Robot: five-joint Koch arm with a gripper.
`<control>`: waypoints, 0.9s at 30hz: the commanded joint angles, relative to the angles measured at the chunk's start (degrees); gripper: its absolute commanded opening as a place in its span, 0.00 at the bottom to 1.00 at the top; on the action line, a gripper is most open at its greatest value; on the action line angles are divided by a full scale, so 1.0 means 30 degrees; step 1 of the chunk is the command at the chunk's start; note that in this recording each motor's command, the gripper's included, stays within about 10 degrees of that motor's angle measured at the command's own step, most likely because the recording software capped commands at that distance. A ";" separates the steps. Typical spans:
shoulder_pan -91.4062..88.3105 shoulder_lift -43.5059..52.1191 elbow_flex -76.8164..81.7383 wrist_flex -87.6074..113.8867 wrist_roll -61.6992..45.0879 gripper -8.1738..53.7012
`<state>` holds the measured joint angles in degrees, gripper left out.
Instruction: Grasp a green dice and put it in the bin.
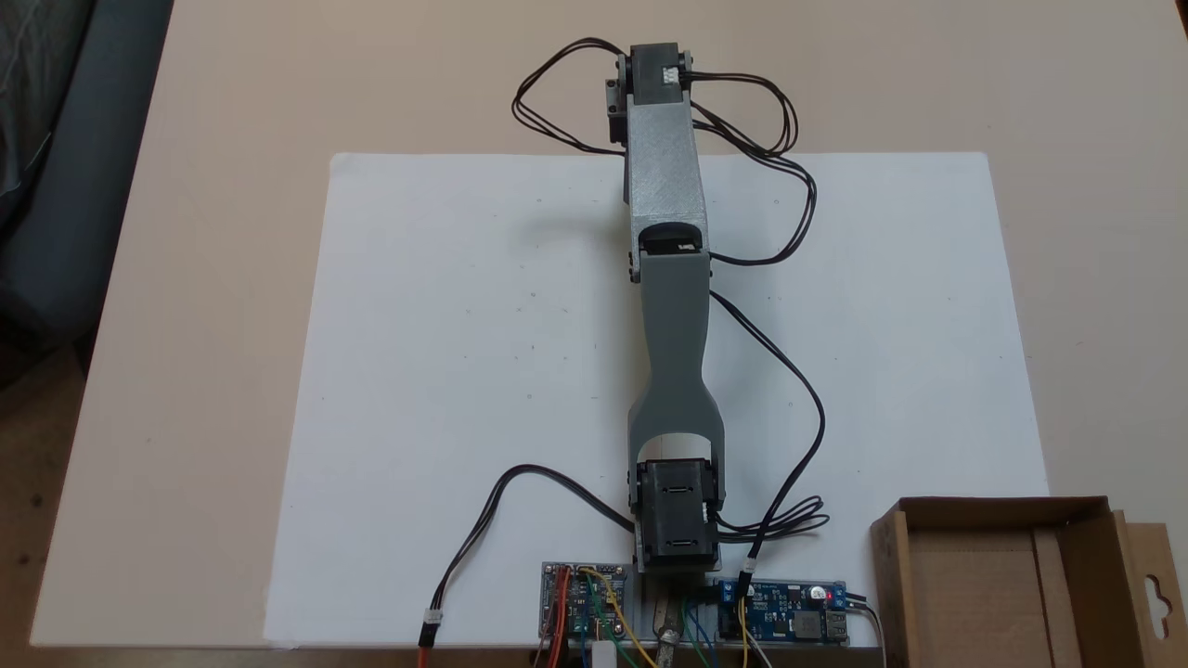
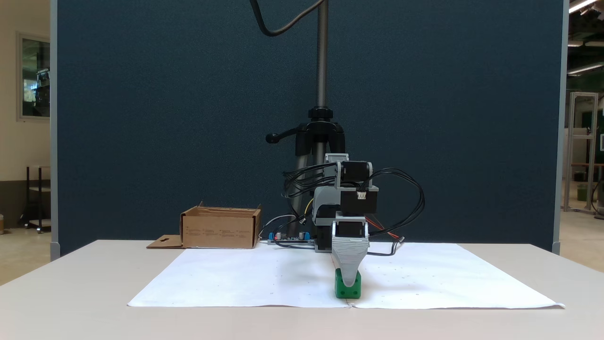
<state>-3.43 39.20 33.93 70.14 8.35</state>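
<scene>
- Far left in a fixed view at surface level, the bin (image 2: 221,229), a brown corrugated cardboard box with low walls, stands over a back corner of the white paper sheet (image 2: 245,278), its flap with the hanger-hole cutout lying flat beside it; seen from above in a fixed view, the bin (image 1: 889,557) is empty.
- At centre, the grey arm (image 1: 664,241) stretches out over the sheet, black cables looping at either side, a tripod (image 2: 321,137) standing behind it against a dark blue partition.
- The tool (image 2: 348,282) points down at a slight tilt, its tapered tip pressed in front of the green dice (image 2: 340,288), which rests on the sheet near its front edge.
- The jaws line up one behind the other for this camera, so whether they are spread, closing or clamped on the dice cannot be told.
- Risk, as judged: if the tip only straddles a corner, a lift could squeeze the rounded cube out and send it skidding off the paper; the bin is well apart from the dice, so a weak hold could also drop it in transit.
</scene>
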 commanded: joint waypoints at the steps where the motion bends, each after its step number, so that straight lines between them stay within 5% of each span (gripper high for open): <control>1: 0.0000 0.0293 -0.0850 -0.0645 0.0908 0.82; 27: 0.0264 -0.0674 -0.0850 -0.0879 0.0791 0.82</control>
<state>-2.37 36.12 34.01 69.08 8.35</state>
